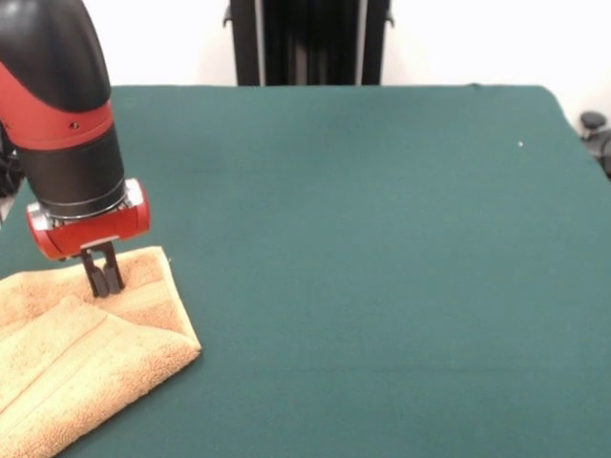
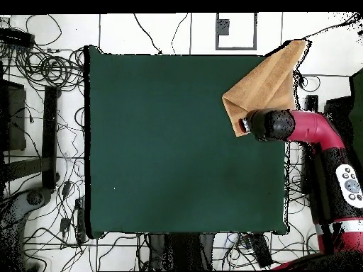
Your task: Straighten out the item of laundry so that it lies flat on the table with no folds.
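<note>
Count: one towel (image 1: 91,348), one table (image 1: 382,267), one arm (image 1: 62,124) with one gripper (image 1: 103,283).
Towel place: at the table's corner, at the lower left of the front view and the upper right of the overhead view (image 2: 266,81); one corner of it reaches past the table's edge in the overhead view.
Towel lie: not flat; a flap is folded over the rest, with the fold edge running on a slant and woven bands showing along the lower layer.
Gripper place: tips down on the towel's upper part, near its far edge in the front view.
Gripper state: the two dark fingers (image 1: 95,277) stand close together with only a thin slit between them; whether they pinch cloth cannot be told.
Arm pose: the red and black forearm comes in from the upper left of the front view, wrist pointing nearly straight down, a red collar just above the fingers.
Front view only: the fingers and a dark pedestal (image 1: 310,43) beyond the table's far edge.
Overhead view only: the whole table outline (image 2: 184,149), the towel's overhanging corner, the arm (image 2: 312,131) bent in from the right side, its head covering the gripper, and many cables (image 2: 49,67) on the white floor (image 2: 166,32).
</note>
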Robot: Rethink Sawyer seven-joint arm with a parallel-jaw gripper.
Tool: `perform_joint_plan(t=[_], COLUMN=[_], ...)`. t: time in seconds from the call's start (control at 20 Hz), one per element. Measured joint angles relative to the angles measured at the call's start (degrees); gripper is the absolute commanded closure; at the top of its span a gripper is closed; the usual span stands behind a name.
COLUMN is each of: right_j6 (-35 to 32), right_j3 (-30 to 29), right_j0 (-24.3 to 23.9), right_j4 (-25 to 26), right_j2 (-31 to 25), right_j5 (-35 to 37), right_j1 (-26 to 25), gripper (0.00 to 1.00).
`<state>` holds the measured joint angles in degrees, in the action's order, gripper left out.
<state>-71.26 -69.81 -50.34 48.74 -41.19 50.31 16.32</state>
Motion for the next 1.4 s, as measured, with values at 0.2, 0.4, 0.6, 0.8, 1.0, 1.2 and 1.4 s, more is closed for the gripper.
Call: perform_joint_plan(t=[0.2, 0.4, 0.6, 0.8, 1.0, 1.2, 1.4], right_j6=[0.0, 0.15, 2.06, 5.65, 11.69, 15.59, 17.92], right_j3=[0.43, 0.88, 0.96, 0.95, 1.09, 1.78, 3.02], right_j0=[0.68, 1.17, 1.14, 1.15, 1.23, 1.33, 1.32], right_j4=[0.19, 0.27, 0.18, 0.24, 0.21, -0.5, -2.12], right_j2=[0.44, 0.55, 0.55, 0.54, 0.54, 0.53, 0.54], right_j5=[0.02, 0.02, 0.2, 0.21, 0.59, 1.8, 3.42], right_j1=[0.01, -0.12, -0.18, -0.2, -0.24, -0.55, -1.23], gripper=[1.0, 1.0, 1.0, 1.0, 1.0, 1.0, 1.0])
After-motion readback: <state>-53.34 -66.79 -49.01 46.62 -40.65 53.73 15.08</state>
